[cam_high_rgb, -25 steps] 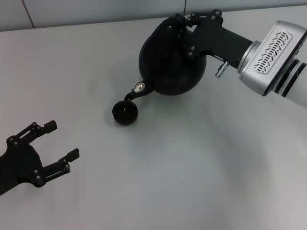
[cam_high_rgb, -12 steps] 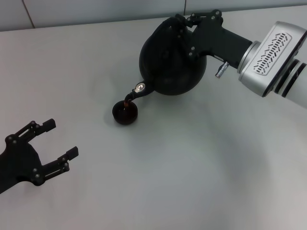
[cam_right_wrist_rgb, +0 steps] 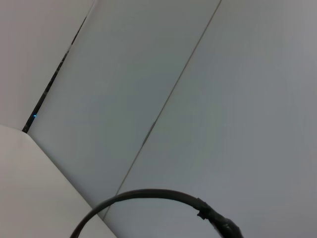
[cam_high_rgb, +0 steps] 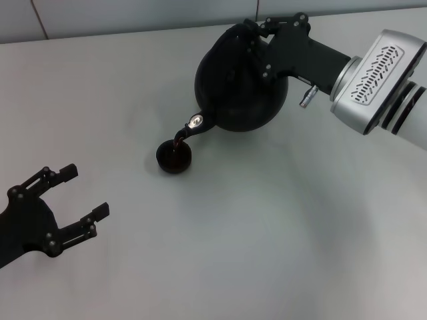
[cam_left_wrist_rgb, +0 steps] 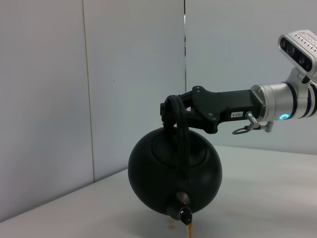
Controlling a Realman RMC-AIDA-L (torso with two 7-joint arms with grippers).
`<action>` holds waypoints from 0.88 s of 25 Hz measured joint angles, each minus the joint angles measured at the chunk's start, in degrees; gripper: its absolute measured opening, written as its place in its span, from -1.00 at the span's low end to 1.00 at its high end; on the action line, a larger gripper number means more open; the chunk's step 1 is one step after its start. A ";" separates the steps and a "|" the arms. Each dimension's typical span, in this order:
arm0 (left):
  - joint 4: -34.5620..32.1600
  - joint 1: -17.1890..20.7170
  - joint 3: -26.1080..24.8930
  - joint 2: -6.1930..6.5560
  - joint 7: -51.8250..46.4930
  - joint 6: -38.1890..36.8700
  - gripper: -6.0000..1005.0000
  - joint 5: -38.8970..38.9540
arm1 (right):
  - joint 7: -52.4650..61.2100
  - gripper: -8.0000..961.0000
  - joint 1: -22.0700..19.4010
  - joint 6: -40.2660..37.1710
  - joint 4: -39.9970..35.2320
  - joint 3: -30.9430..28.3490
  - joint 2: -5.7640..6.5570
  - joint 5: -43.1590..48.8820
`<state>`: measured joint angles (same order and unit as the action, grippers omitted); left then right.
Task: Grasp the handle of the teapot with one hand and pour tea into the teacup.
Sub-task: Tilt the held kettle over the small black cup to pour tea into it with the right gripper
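Right gripper point(cam_high_rgb: 257, 33): fingers are clamping shut on the handle point(cam_left_wrist_rgb: 179, 130), holding the teapot point(cam_high_rgb: 240, 83) tilted just below them.
Pour: tea point(cam_high_rgb: 178, 139) is running from the spout into the teacup point(cam_high_rgb: 174, 157), which is sitting on the tabletop point(cam_high_rgb: 267, 227) well beyond the fingers.
Risk: tipping further is likely overfilling the small cup; any sideways drift is sending the stream onto the tabletop.
Left gripper point(cam_high_rgb: 70, 197): fingers are spread open, holding nothing, parked well apart from the cup.
Views: the left wrist view is showing the hoop passing between the fingers, though the cup seems to be out of its picture; the head view is showing the cup.
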<state>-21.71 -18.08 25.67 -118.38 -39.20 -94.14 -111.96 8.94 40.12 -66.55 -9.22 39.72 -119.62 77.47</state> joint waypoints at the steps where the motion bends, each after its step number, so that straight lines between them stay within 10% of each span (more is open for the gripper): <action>1: 0.00 -0.01 0.00 0.00 0.00 0.00 0.69 0.00 | 0.00 -0.80 0.00 0.00 0.00 0.00 0.00 0.00; 22: -0.13 -0.11 0.00 0.13 0.00 -0.02 0.69 0.09 | 23.16 -0.80 -2.74 -2.52 0.21 -6.65 0.10 -0.67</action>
<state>-21.84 -18.19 25.66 -118.25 -39.20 -94.16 -111.88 32.10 37.38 -69.07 -9.01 33.08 -119.52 76.80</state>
